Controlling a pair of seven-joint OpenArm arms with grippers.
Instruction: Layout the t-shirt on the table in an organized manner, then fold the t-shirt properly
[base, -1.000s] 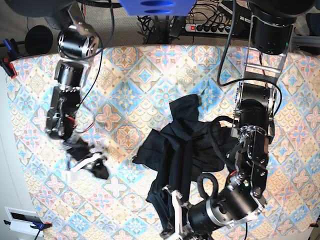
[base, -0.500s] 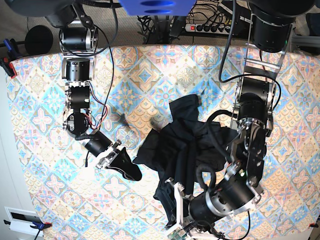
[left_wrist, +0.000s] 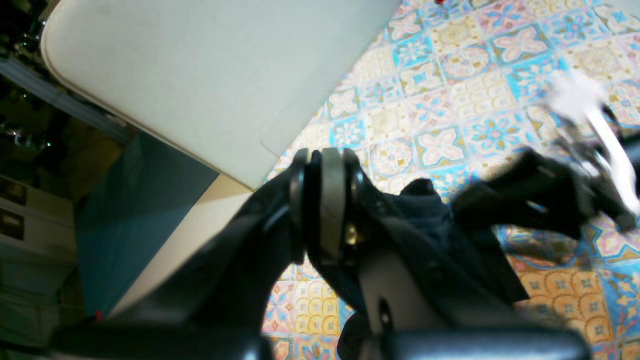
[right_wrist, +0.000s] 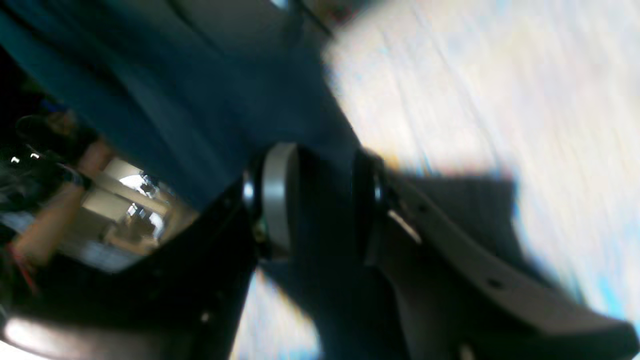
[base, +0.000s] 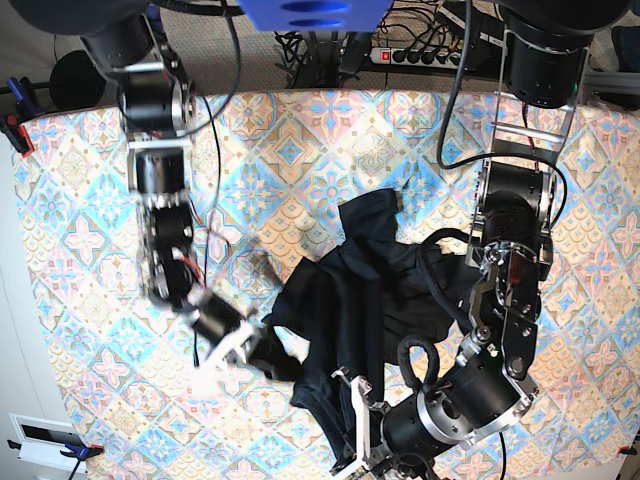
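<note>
L fingers pressed together, black cloth bunched right at and behind them — look clamped on the t-shirt, near its lower edge in base view. R fingers apart w/ a clear gap; dark shape fills the gap but wrist view is too blurred to say if cloth or shadow. In base view R fingers sit at the shirt's left edge, touching or just beside it; cannot tell which, motion blur there.

T-shirt: crumpled black heap on the desk, centre-right, not spread. One lobe sticks up toward the far side, folds run roughly lengthwise, lower part under the L arm's wrist. Desk cloth pastel tile pattern, bare on far side and to the left.

R arm hangs down from top-left, wrist well above desk. L arm comes down the right side, curls over the shirt's near end.

Power strip and cables behind desk's far edge.
</note>
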